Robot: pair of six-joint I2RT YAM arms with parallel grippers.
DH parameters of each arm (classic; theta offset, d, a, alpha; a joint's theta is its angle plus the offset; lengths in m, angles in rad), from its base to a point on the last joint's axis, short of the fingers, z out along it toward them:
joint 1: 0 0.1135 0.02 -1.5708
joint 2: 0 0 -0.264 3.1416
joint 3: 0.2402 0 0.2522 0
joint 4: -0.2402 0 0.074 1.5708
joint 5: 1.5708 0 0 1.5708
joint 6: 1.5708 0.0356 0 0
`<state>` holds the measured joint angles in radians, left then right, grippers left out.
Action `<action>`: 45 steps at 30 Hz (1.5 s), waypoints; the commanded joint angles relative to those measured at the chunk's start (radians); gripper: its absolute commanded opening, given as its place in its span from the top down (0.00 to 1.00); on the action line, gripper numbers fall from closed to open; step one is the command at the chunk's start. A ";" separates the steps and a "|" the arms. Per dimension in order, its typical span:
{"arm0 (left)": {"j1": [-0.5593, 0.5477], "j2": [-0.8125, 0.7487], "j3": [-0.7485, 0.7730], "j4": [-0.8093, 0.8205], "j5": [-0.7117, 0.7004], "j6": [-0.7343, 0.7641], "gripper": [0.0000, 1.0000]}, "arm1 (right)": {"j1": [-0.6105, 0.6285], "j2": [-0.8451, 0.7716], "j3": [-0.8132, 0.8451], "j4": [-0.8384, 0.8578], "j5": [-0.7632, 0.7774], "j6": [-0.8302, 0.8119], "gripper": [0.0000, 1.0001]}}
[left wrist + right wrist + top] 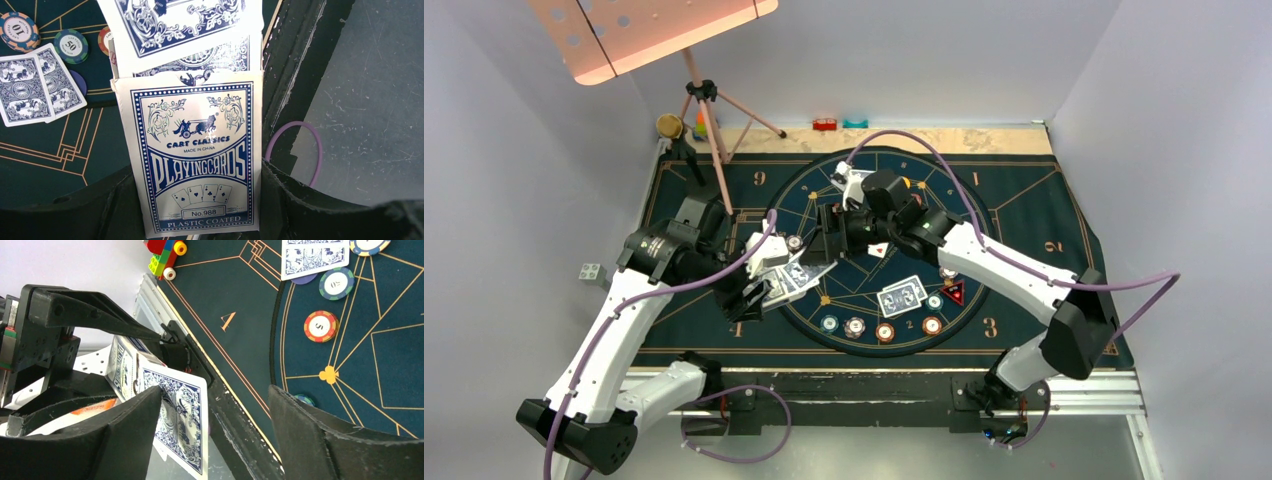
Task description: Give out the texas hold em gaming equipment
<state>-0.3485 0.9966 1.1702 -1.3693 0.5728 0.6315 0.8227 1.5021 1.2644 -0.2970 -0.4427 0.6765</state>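
My left gripper is shut on a white and blue playing-card box, with blue-backed cards sticking out of its open top. My right gripper is open, its jaws wide apart; in the right wrist view one protruding card lies against its left finger. Two blue-backed cards lie face down on the round mat. Several poker chips lie in an arc along its near edge. A red triangular marker lies to the right. A small yellow disc sits beyond the right wrist.
The dark blue gold-lined mat covers the table. A tripod with a pink perforated board stands at the back left. Small red and teal blocks sit at the far edge. Toy bricks lie off the mat on the left.
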 commanded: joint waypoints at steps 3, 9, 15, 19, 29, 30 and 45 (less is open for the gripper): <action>-0.003 0.000 0.023 0.026 0.045 0.002 1.00 | -0.002 -0.084 -0.011 -0.030 0.018 -0.026 0.29; -0.003 -0.004 0.028 0.020 0.038 0.007 1.00 | -0.002 -0.105 0.012 -0.058 0.030 -0.029 0.43; -0.003 -0.004 0.029 0.022 0.039 0.007 1.00 | -0.001 -0.118 0.035 -0.098 0.055 -0.031 0.62; -0.003 -0.004 0.031 0.022 0.039 0.007 1.00 | -0.002 -0.123 0.056 -0.144 0.097 -0.052 0.67; -0.003 0.001 0.034 0.022 0.041 0.007 1.00 | -0.002 -0.155 0.115 -0.219 0.183 -0.092 0.76; -0.003 0.001 0.035 0.022 0.041 0.007 1.00 | -0.002 -0.156 0.119 -0.223 0.185 -0.093 0.77; -0.003 -0.001 0.023 0.022 0.035 0.015 1.00 | -0.023 -0.219 0.186 -0.297 0.225 -0.102 1.00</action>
<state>-0.3485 0.9997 1.1702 -1.3697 0.5724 0.6319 0.8101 1.3281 1.3876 -0.5686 -0.2459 0.5972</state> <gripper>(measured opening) 0.695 0.007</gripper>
